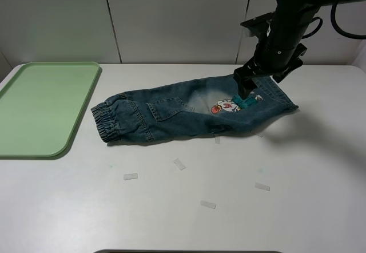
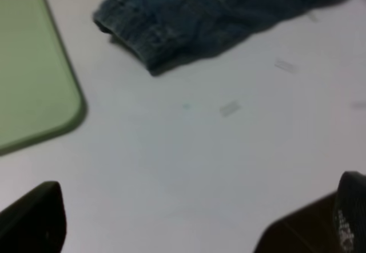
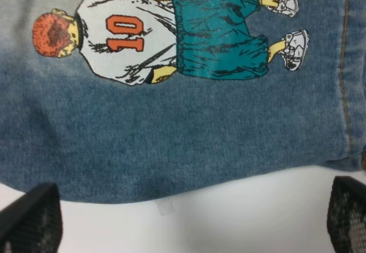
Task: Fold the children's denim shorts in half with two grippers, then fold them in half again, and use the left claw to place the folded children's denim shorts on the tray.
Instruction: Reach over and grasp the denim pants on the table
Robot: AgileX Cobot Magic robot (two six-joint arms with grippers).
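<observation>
White tabletop (image 1: 297, 218) fills the near ground and carries everything else. On its far left corner sits the pale green tray (image 1: 40, 107), a rectangle with rounded corners and a low raised rim, nothing resting in it.

Just right of the tray, apart from its rim, the children's denim shorts (image 1: 189, 113) lie flat across the middle of the table, stretched lengthwise. Their gathered elastic end (image 1: 106, 124) points toward the tray, and a pale faded patch shows near the middle.

From the upper right the black right arm (image 1: 289, 24) reaches down over the shorts' far end. The right gripper (image 1: 246, 90) is low over the cloth beside the cartoon patch, its fingers (image 3: 28, 221) spread wide, with the denim's near edge and bare table between them and nothing pinched. The tips do not touch the cloth.

The left gripper (image 2: 191, 218) shows only in its own wrist view. It hangs over bare table near the tray's corner, fingers spread wide and holding nothing.

The cartoon patch (image 3: 166, 32) shows a figure from behind in a white number 10 shirt and teal shorts.

Several small pale tape strips (image 1: 179, 163) lie scattered on the table in front of the shorts.
</observation>
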